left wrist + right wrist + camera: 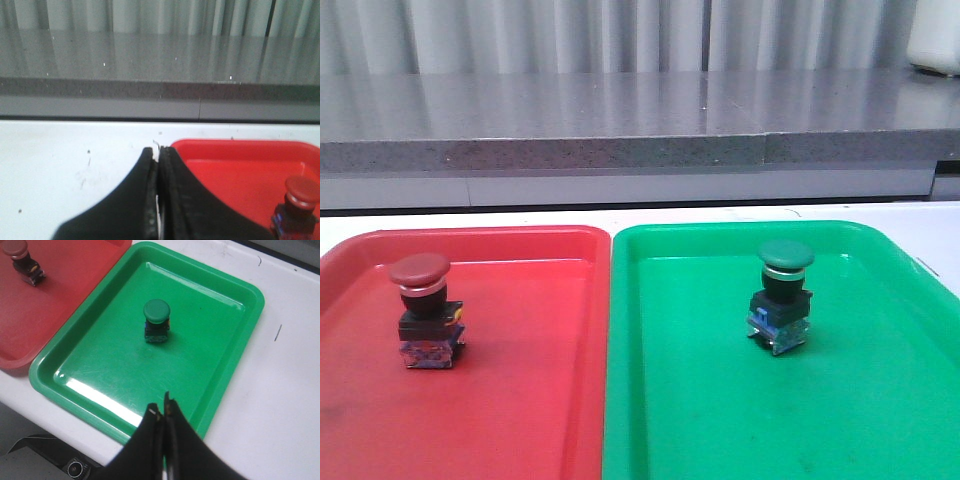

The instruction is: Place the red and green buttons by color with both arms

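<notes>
**Each button stands in the tray of its own colour; both claws closed and empty**

Front view: the red button (423,310) stands upright in the red tray (520,400), toward its left side. The green button (782,295) stands upright in the green tray (700,400), near its middle. The two trays lie side by side, edges touching or nearly so, and both are cut off at the bottom of the picture; the red tray also runs off the left edge and the green one off the right. Neither arm shows here.

Left wrist view: the left claw (157,152) has its fingers pressed together with nothing between them, over the white table (75,160) beside the red tray's corner. The red button is partly cut off at the frame's edge; only its cap and part of its body show.

Right wrist view: the right claw (161,412) is likewise closed and empty, above the green tray's near rim, apart from the green button. The red button appears small in a corner, its details hard to make out.
</notes>
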{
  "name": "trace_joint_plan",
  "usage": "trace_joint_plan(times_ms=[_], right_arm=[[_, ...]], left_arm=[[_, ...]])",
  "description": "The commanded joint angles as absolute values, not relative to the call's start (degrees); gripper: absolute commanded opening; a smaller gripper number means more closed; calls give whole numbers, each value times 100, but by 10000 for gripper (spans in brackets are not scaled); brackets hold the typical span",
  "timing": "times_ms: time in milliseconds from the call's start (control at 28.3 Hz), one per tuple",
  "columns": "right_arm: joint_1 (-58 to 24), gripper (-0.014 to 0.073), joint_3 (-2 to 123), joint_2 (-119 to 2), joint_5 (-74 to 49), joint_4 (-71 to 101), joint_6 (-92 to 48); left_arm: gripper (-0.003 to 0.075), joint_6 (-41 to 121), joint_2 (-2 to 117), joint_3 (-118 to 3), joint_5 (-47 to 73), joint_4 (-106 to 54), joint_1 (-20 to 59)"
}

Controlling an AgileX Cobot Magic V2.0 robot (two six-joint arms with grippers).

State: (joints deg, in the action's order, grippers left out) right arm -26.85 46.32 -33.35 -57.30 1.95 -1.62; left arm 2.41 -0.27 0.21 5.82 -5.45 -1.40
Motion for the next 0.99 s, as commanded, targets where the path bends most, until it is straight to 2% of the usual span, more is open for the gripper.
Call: trace_joint_plan(times_ms=[0, 954], right_arm=[[-2680, -70, 4760, -3350, -5386, 159, -157], [-2680, -70, 4760, -3350, -5386, 159, -157]], left_arm=[[-20, 62, -136, 154, -100, -618, -137], [-20, 62, -136, 166, -115, -363, -46]])
